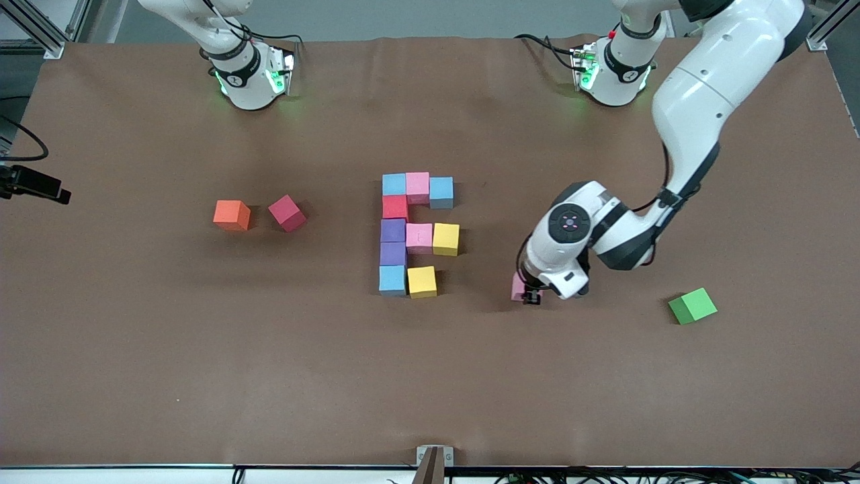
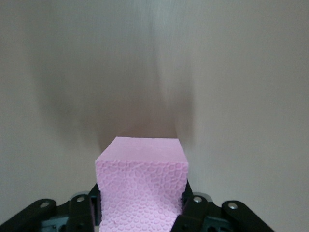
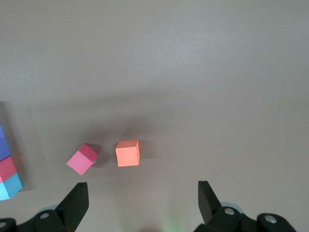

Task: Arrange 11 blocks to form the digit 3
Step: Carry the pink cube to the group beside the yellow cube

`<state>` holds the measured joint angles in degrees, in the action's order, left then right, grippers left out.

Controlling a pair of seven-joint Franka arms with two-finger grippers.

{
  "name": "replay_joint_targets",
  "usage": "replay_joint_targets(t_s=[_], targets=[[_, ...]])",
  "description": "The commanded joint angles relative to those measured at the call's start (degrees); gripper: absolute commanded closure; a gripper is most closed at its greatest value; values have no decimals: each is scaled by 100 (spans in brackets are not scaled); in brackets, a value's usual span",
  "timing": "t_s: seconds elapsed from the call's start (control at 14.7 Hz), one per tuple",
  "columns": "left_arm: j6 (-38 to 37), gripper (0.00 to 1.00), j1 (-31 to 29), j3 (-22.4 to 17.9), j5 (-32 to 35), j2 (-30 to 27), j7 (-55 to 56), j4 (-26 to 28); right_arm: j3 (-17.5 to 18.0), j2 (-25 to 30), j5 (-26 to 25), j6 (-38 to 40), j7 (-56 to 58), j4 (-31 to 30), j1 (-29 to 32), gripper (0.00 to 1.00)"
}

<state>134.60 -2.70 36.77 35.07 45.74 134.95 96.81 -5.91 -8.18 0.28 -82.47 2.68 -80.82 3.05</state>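
Ten blocks lie together mid-table as a partial digit 3 (image 1: 403,232): a column of light blue (image 1: 394,183), red (image 1: 395,206), two purple (image 1: 393,242) and light blue (image 1: 392,280), with bars of pink (image 1: 417,187), light blue (image 1: 441,192), pink (image 1: 419,238), yellow (image 1: 446,239) and yellow (image 1: 422,281). My left gripper (image 1: 527,296) (image 2: 141,212) is shut on a pink block (image 1: 518,287) (image 2: 141,186), low at the table toward the left arm's end from the figure. My right gripper (image 3: 140,203) hangs open and empty, high above the table.
An orange cube (image 1: 232,215) (image 3: 128,153) and a crimson cube (image 1: 287,213) (image 3: 83,159) lie loose toward the right arm's end. A green cube (image 1: 693,306) sits toward the left arm's end, past the left gripper. Brown table (image 1: 430,376) stretches toward the front camera.
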Motion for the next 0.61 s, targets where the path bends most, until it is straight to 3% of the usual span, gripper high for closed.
replay_joint_targets(t_s=[0.0,0.2,0.54], targets=[[-145,71,593,-265,-211,409,521,-819,82,45,-10,-6,-13,-83,55,0],[-145,71,1410,-854,-605,602,805,-1339,82,62,-19,3,-5,-22,90,0],[-127,71,2440,-1637,-1405,761,814,-1761,82,62,-19,12,-22,-13,81,0]])
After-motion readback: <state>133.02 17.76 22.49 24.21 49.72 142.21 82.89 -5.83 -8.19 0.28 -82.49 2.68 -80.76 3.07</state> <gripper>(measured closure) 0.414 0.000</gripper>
